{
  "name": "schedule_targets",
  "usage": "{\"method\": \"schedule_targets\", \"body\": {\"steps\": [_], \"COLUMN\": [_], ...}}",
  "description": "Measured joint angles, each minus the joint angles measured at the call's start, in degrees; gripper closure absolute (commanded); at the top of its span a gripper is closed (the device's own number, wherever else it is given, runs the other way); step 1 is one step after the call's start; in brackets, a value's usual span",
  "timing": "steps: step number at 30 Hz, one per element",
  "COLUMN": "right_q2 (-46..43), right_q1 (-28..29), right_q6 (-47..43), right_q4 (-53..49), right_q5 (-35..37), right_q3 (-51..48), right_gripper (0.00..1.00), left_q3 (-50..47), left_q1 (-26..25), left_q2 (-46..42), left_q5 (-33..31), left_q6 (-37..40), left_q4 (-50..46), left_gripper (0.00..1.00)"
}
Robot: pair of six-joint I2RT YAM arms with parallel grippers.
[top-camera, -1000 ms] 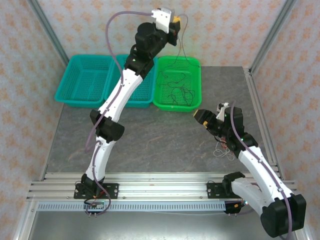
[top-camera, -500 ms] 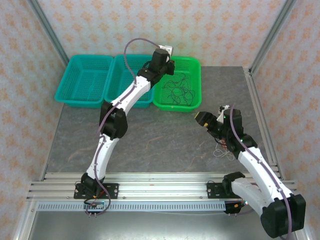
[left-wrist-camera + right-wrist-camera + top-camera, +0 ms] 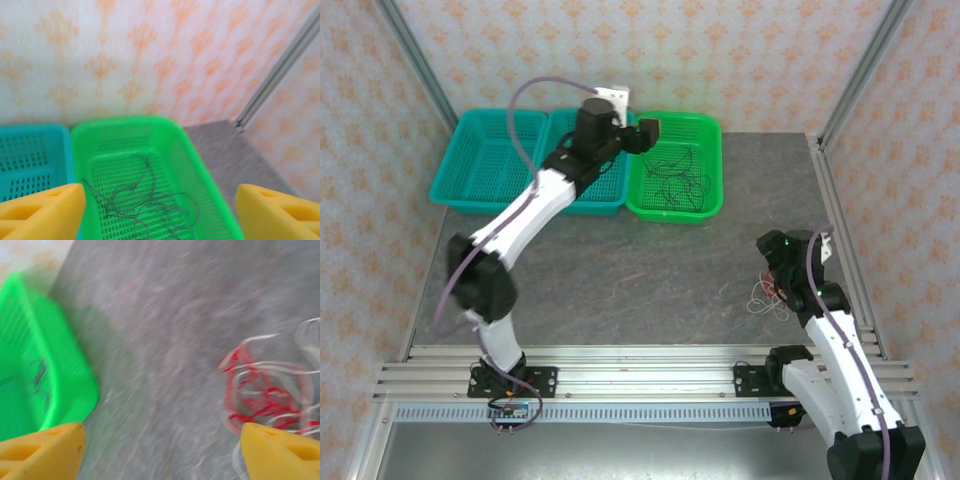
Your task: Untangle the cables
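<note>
Cables point(image 3: 763, 298) in red and white lie on the near right of the surface point(image 3: 620, 270), a loose knot with no clear long axis, just beside the right arm point(image 3: 830, 330). The right claw point(image 3: 160, 432) hovers over the surface, spread wide, with the knot off to its side. Farther off, black cable point(image 3: 676, 180) sprawls in loops inside the green basket point(image 3: 675, 215), running roughly near to far. The left claw point(image 3: 160, 192) hangs spread wide above it.
</note>
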Motion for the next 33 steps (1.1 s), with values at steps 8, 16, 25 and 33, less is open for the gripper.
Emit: {"method": "schedule_targets", "body": {"steps": [8, 16, 25, 33], "right_q2": [10.64, 26.34, 29.44, 30.01], "right_q1": [-2.97, -2.64, 8.55, 18.91], "right_q6": [-5.01, -7.82, 2.25, 7.69], "right_q4": [-0.9, 10.47, 25.68, 32.98], "right_q5": [7.48, -6.78, -18.45, -22.36], "right_q3": [-1.18, -4.5, -8.09, -7.76], "right_gripper": [0.01, 0.52, 0.94, 0.99], "left_q3": [-24.79, -39.08, -43.56, -47.54], "left_q1": [-5.62, -7.61, -8.52, -9.62], "left_q2": [-23.76, -30.62, -35.43, -33.18], "left_q5": [-0.13, -0.28, 0.2, 5.6], "left_q6": [0.11, 0.2, -0.9, -6.32], "left_q4": [7.67, 1.16, -0.04, -3.21], "left_gripper": [0.2, 0.2, 0.19, 0.18]}}
